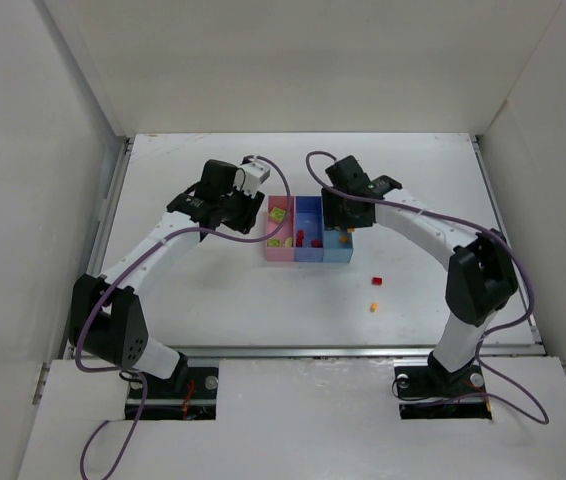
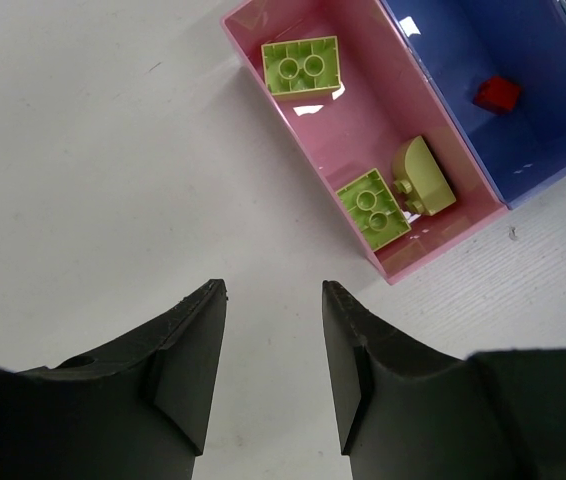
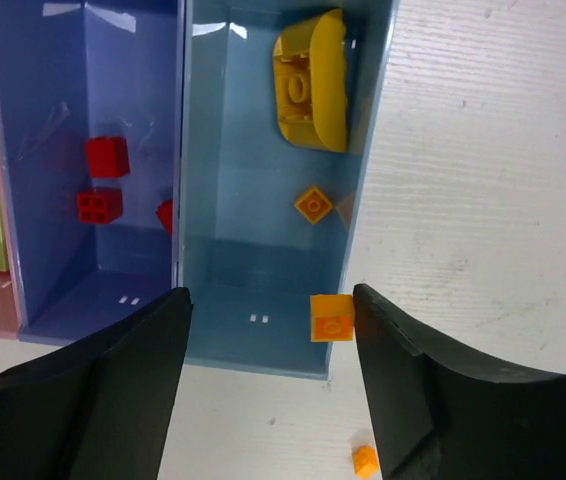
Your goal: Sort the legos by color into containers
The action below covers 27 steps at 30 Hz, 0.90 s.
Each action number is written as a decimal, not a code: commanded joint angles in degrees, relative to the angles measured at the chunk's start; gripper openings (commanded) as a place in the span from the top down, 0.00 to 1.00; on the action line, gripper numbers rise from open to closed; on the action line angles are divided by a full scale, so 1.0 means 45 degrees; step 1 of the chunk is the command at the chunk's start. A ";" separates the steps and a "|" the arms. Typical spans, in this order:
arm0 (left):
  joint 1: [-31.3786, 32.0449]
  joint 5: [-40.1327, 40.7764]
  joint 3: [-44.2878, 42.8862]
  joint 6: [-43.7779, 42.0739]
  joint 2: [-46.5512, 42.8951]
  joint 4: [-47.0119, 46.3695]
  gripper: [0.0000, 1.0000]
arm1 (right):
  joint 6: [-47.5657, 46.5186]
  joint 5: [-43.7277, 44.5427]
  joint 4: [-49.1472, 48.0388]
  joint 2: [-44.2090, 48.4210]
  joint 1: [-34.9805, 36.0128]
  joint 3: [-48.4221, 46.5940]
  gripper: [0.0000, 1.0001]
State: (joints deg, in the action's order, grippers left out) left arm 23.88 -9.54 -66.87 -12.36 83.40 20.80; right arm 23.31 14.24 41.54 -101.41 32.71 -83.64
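Legos (image 1: pixel 279 214) look nearly sorted: yellow-green plastic bricks (image 2: pixel 303 66) lie in the pink plastic bin (image 2: pixel 298 135). Your right gripper (image 3: pixel 271 300) gapes wide over the light blue bin (image 3: pixel 238 130), a small orange brick (image 3: pixel 332 318) loose beside one finger. Left gripper (image 2: pixel 274 295) gapes empty. Next, probably fetch the red brick (image 1: pixel 378 280) off the white table (image 1: pixel 213 300).

Wears smooth white shells on the long links of the left arm (image 1: pixel 153 245) and right arm (image 1: pixel 428 228), with bulky black housings at every joint and black base plates (image 1: pixel 203 385) set into recesses at the near edge. Trails a thin purple cable (image 1: pixel 413 208) along each arm from base to wrist, and carries a small white camera block (image 1: pixel 254 174) beside the left wrist. Ends in the left gripper (image 2: pixel 273 290) and right gripper (image 3: pixel 271 295), each a pair of broad matte black fingers (image 2: pixel 188 370) with rounded tips and flat inner faces.
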 commanded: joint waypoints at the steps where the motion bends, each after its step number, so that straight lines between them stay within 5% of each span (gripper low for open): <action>1: -0.0072 0.0069 0.0075 0.0051 -0.0642 -0.0247 0.60 | -0.0803 -0.0993 -0.0209 -0.0101 0.0114 -0.0535 0.28; 10: -0.0072 0.0069 0.0075 0.0051 -0.0642 -0.0247 0.60 | -0.1157 -0.1136 -0.0072 -0.0219 0.0270 -0.0711 0.30; 11: -0.0072 0.0069 0.0075 0.0051 -0.0642 -0.0247 0.60 | -0.1157 -0.0959 0.0103 -0.0471 0.0270 -0.0711 0.43; 12: -0.0072 0.0069 0.0075 0.0051 -0.0642 -0.0247 0.60 | -0.1157 -0.0841 0.0260 -0.0473 0.0270 -0.0866 0.66; 14: -0.0072 -0.0048 0.0075 0.0051 -0.0642 -0.0247 0.60 | -0.1157 -0.0840 0.0261 -0.0473 0.0270 -0.0867 0.92; 16: -0.0072 -0.0048 0.0075 0.0051 -0.0642 -0.0247 0.60 | -0.1157 -0.1093 -0.0030 -0.0337 0.0270 -0.0731 0.80; 18: -0.0072 -0.0048 0.0075 0.0051 -0.0642 -0.0247 0.60 | -0.1157 -0.1094 -0.0032 -0.0221 0.0270 -0.0731 0.47; 19: -0.0072 -0.0048 0.0075 0.0051 -0.0642 -0.0247 0.60 | -0.1157 -0.1094 -0.0032 -0.0219 0.0270 -0.0731 0.40; 25: -0.0072 -0.0048 0.0075 0.0051 -0.0642 -0.0247 0.60 | -0.1020 -0.0840 0.0085 -0.0337 0.0270 -0.0731 0.38; 26: -0.0072 -0.0048 0.0075 0.0051 -0.0642 -0.0247 0.60 | -0.1136 -0.1111 0.0085 -0.0337 0.0270 -0.0731 0.48; 27: -0.0072 -0.0048 0.0075 0.0051 -0.0642 -0.0247 0.60 | -0.1137 -0.1114 0.0085 -0.0337 0.0270 -0.0731 0.72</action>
State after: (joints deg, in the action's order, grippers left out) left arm 23.88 -9.43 -66.87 -12.36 83.37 20.80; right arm 17.98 9.28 42.17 -102.91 33.47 -84.71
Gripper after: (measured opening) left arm 0.404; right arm 0.362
